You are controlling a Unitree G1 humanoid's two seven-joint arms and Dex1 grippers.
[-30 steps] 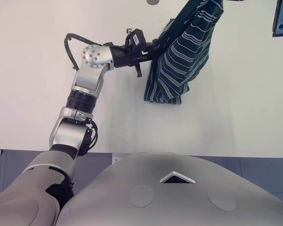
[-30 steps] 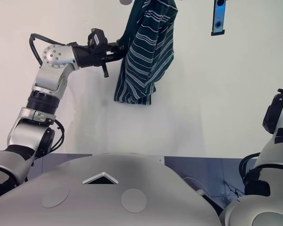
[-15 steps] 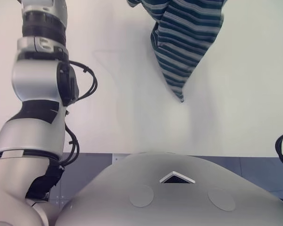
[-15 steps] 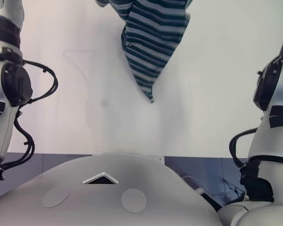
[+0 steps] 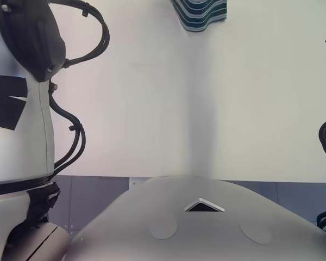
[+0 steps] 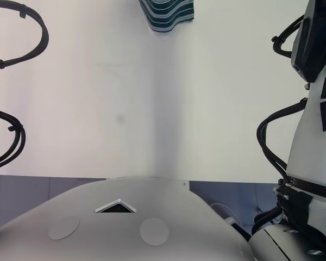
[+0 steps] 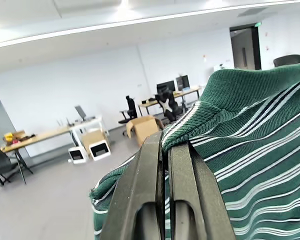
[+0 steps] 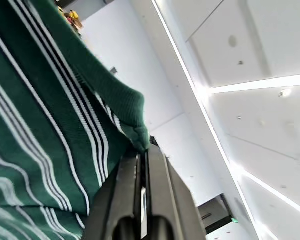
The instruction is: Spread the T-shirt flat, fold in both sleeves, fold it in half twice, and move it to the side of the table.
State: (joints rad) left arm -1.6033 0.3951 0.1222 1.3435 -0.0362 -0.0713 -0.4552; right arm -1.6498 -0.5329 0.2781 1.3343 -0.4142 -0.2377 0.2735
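Holding the dark green knitted T-shirt with thin white stripes (image 5: 200,13) up in the air, we judge ourselves to be in the first step, spreading it flat, with no fold begun. The left gripper (image 7: 164,144) has its two fingers pressed together on a bunched ridge of the cloth. The right gripper (image 8: 143,155) is likewise clamped tight on a gathered fold, and a small nub of fabric pokes out past its fingertips. Both pinches sit high above the white table (image 5: 152,109).

From the head views we see just the lowest wavy edge of the garment, hanging at the far middle of the table. We cannot tell whether that edge touches the surface or hangs just above it.

The cloth looks soft and limp, with a ribbed knit. It drapes in loose curves at the bottom edge rather than hanging as a flat sheet.

For the next move, we think the two grips need to draw apart so the fabric opens to its full width. Then we would lower it and drag it toward us, so the bottom edge lands first and the rest lays out smooth. We cannot tell which parts of the shirt we are gripping, so it may come down crooked or doubled over.
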